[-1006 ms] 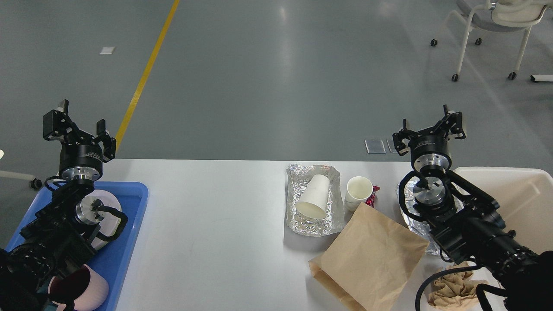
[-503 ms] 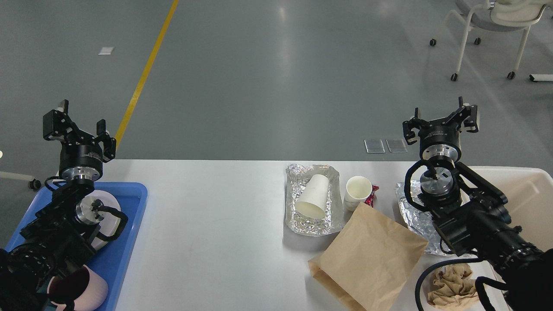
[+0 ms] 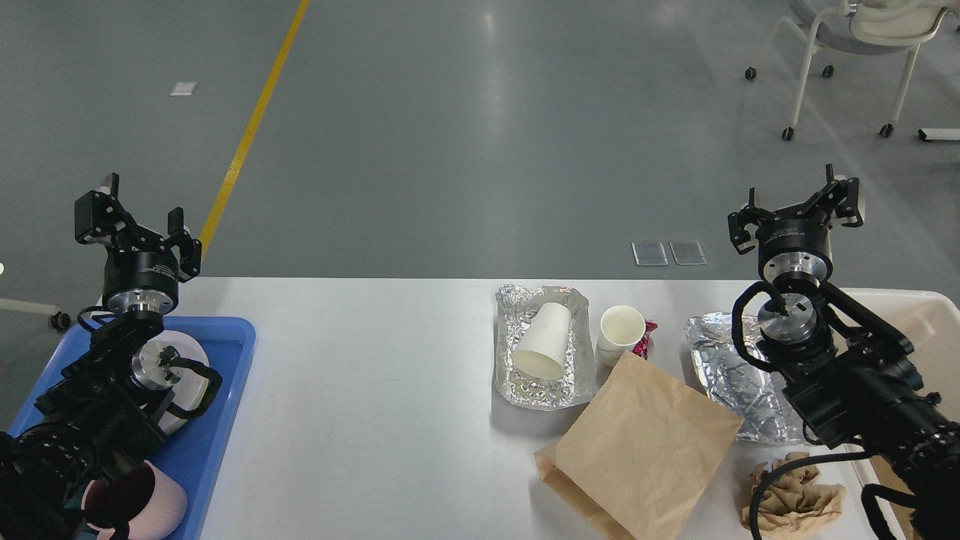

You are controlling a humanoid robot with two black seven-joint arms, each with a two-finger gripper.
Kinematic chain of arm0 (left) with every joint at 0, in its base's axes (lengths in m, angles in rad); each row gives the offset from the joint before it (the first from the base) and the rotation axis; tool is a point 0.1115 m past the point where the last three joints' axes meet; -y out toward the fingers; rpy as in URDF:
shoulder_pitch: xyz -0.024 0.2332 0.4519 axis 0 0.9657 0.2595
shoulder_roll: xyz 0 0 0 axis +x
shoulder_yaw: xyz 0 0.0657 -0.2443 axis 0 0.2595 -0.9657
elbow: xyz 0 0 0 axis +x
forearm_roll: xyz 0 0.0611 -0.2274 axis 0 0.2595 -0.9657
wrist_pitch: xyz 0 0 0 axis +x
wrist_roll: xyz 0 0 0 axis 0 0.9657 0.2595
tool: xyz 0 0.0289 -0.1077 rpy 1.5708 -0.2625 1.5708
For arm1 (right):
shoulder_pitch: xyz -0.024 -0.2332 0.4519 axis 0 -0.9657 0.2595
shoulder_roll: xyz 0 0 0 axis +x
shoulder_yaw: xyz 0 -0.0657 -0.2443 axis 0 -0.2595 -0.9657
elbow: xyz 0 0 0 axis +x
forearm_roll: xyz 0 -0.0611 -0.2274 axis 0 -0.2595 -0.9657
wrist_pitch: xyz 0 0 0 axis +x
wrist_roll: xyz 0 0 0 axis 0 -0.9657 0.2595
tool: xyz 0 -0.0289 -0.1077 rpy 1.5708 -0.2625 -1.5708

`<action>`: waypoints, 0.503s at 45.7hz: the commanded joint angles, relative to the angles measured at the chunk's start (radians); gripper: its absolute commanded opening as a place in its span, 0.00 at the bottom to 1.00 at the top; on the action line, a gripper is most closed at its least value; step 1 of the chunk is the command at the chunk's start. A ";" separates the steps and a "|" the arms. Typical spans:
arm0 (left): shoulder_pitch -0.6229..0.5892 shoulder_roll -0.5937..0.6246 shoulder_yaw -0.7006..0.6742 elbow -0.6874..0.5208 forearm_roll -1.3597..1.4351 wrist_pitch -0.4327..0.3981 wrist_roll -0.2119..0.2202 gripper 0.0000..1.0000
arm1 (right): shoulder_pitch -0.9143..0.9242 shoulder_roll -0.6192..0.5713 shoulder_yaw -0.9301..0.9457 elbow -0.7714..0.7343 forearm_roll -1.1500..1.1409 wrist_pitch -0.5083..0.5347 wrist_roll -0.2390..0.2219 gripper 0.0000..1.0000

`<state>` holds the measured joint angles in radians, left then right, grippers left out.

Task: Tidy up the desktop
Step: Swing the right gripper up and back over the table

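Foil sheets (image 3: pixel 537 352), two; paper cups (image 3: pixel 622 332), two; left hand (image 3: pixel 137 229) and right hand (image 3: pixel 797 209) both spread apart.

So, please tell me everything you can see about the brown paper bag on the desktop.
The brown paper bag is flat kraft paper, lightly creased, and looks empty. It lies at an angle on the white desktop, right of centre, its near end cut off by the view's lower edge. Its far corner reaches the upright paper cup, and one edge lies close beside the foil tray holding a tipped cup; contact is unclear. Neither gripper touches it.
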<state>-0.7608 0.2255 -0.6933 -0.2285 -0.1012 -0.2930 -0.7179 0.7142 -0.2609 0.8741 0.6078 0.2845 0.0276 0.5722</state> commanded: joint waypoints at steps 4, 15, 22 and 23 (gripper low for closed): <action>0.000 0.000 0.000 0.000 0.000 0.000 0.000 0.97 | 0.002 -0.038 -0.119 0.000 -0.001 0.000 0.000 1.00; 0.000 0.000 0.000 0.000 0.000 0.000 0.000 0.97 | 0.004 -0.116 -0.237 0.000 -0.079 0.000 0.000 1.00; 0.000 0.000 0.000 0.000 0.000 0.000 0.000 0.97 | 0.056 -0.146 -0.398 -0.013 -0.223 -0.020 -0.003 1.00; 0.000 0.000 0.000 0.000 0.000 0.000 0.000 0.97 | 0.062 -0.146 -0.421 -0.014 -0.232 -0.020 -0.005 1.00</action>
<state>-0.7608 0.2255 -0.6934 -0.2285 -0.1012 -0.2930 -0.7179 0.7384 -0.3969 0.5609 0.6028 0.1292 0.0180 0.5722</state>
